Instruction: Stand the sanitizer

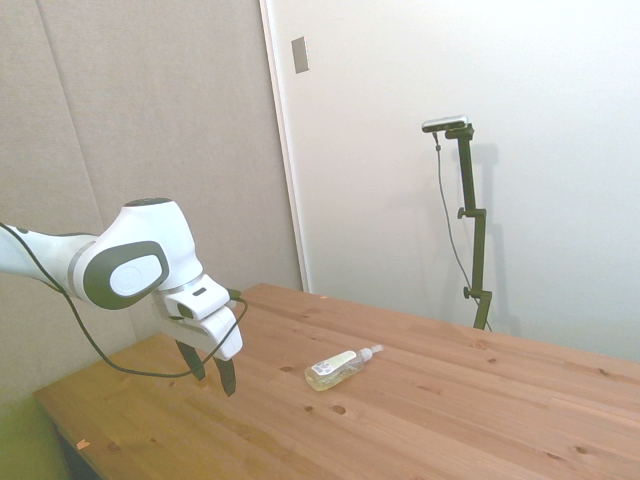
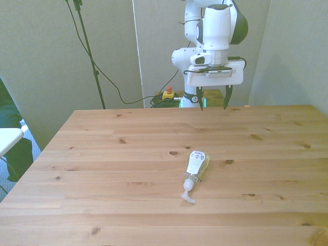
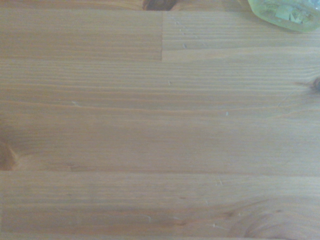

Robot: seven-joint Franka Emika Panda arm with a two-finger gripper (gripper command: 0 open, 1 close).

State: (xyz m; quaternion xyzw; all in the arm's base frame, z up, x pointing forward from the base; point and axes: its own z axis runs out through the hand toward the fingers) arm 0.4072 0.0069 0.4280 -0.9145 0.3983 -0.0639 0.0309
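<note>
Side view, left to right: white arm reaches in over the table, gripper pointing down, hanging above the wood, not touching anything. Fingers spread apart, nothing between them. The sanitizer is next, lying flat on its side on the table, near the gripper but clearly apart from it, pump nozzle end pointing away from the gripper.

Front view: the sanitizer lies near the table's middle, label up, yellowish liquid visible, white nozzle toward the table's near edge. Gripper sits well behind the bottle, above the table's far edge, fingers open wide.

Wrist view: mostly bare wood planks; only one end of the sanitizer shows at the frame's edge, blurry.
</note>
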